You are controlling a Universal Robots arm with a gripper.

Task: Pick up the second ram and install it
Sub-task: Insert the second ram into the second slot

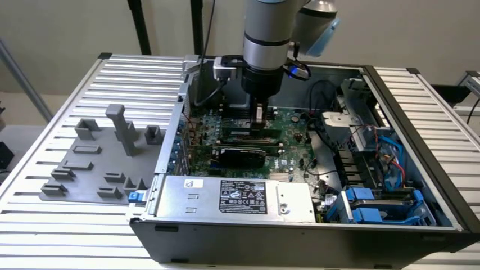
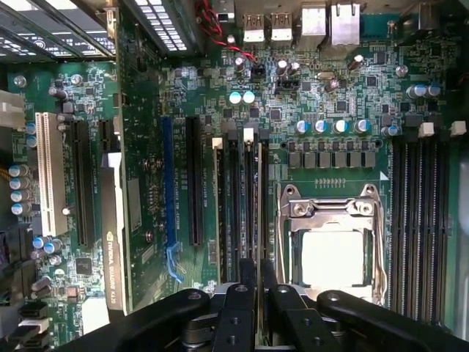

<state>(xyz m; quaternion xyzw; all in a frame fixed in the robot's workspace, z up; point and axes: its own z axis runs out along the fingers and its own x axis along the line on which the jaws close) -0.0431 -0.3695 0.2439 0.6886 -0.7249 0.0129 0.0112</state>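
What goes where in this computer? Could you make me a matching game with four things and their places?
Things:
1. gripper
2. grey holder blocks
3. power supply box
4. blue drive trays

Places:
A. in the front corner of the case, at the exterior view's right
B. on the table outside the case, at the exterior view's left
C. above the motherboard, closed on the second ram
D. silver and labelled, along the case's front wall

Pairs: 1-C, 2-B, 3-D, 4-A
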